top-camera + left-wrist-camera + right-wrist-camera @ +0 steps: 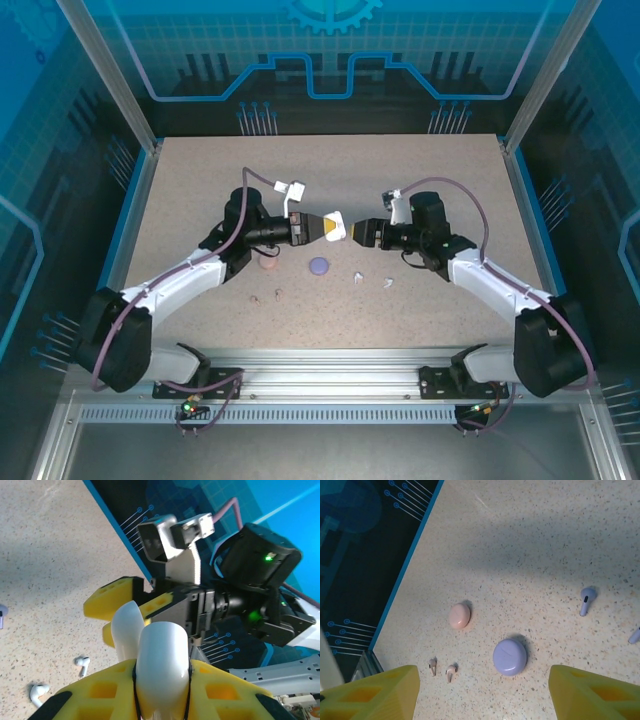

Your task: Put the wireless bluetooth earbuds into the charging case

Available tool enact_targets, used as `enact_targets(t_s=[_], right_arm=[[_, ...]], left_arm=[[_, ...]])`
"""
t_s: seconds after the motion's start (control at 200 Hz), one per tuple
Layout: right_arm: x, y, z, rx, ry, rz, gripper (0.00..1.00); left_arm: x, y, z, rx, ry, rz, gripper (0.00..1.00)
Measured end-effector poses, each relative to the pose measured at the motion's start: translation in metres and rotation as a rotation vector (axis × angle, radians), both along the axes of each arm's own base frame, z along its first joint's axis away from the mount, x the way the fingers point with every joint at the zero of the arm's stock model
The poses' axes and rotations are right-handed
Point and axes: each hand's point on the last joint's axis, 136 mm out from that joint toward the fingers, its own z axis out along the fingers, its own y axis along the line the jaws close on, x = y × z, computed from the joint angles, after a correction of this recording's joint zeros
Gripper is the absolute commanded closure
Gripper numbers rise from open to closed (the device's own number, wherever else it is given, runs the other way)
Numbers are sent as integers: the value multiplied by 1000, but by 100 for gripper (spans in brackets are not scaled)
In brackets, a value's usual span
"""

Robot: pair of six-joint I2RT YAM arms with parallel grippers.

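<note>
The left pincer (333, 228) is clamped on a white case (162, 665) and holds it up off the table (430, 170), about mid-table. The case looks hinged open, with two white lobes sticking out past the yellow fingers. The right pincer (358, 232) faces it tip to tip, jaws apart with nothing between them. Its yellow fingers (117, 594) stand just beside the case's far lobe; whether they touch it I can't tell from here.

The buds lie loose on the table below the two pincers. Two pale buds (586, 600) lie a little apart from each other, just right of a round purple case (510, 656), which is closed. Left of that sits a pink case (459, 616), also closed. Two pink buds (433, 666) lie side by side between it and the near edge.
</note>
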Motion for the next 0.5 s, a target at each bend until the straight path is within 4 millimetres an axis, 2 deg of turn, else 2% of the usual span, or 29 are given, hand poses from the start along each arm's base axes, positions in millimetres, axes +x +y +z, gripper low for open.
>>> enact_targets(t_s=[0.125, 0.28, 0.37, 0.5], right_arm=[[-9, -3, 5, 14, 2, 0, 31], [-21, -1, 42, 94, -62, 21, 32], [-24, 5, 56, 143, -87, 45, 36], [-27, 15, 57, 173, -71, 77, 46]], left_arm=[[0, 0, 2, -3, -6, 0, 100], [0, 0, 2, -3, -6, 0, 100], [0, 0, 2, -3, -6, 0, 100], [0, 0, 2, -3, -6, 0, 100]])
